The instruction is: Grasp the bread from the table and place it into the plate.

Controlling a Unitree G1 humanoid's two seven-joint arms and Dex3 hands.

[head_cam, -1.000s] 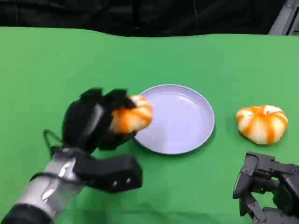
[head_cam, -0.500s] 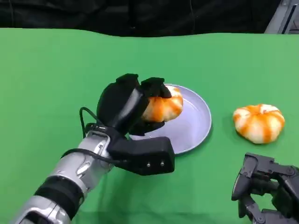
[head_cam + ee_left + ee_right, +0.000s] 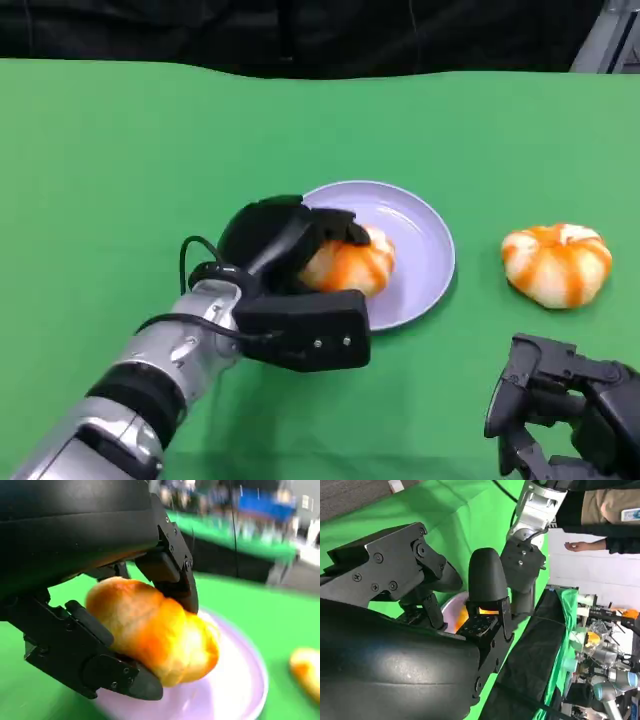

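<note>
Green table (image 3: 120, 150), one plate (image 3: 425, 240), two breads (one (image 3: 556, 262) apart), left hand (image 3: 275, 240) fingers pinching bread (image 3: 350, 265), right hand (image 3: 560, 410) curled.

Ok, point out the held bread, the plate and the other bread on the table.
held bread (image 3: 350, 265), head view, on its orange top beside the left hand's fingers.
plate (image 3: 425, 235), head view, on the bare right side.
other bread (image 3: 556, 262), head view, on its middle.
</note>
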